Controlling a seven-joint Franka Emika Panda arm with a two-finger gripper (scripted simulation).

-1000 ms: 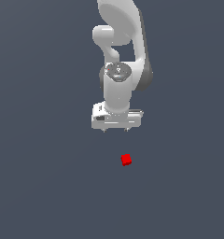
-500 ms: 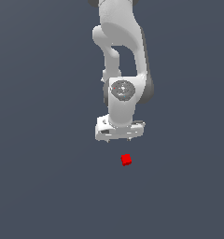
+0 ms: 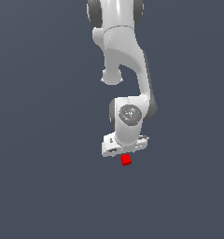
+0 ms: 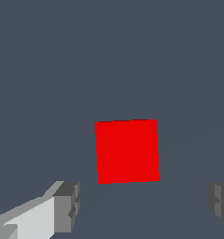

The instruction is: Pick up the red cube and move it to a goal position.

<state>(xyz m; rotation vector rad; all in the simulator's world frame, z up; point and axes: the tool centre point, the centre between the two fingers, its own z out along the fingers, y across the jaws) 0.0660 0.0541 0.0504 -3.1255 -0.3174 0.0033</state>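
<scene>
Both renders evenly lit, moderate brightness, no glare. Flat slate-grey floor (image 3: 39,186) carries no cast shadows, not even beneath the small bright red cube (image 3: 126,160). Glossy white robot arm (image 3: 121,46) shows soft shading, darker along the side toward the exterior view's right. Edges crisp in the exterior view. In the wrist view the cube (image 4: 127,151) is a flat saturated red; slightly soft outlines, no edge distortion visible.

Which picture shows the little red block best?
The wrist view: the red cube fills the middle, big and unblocked, between the open gripper fingers. The exterior view shows it only as a tiny red speck just below the gripper.
</scene>
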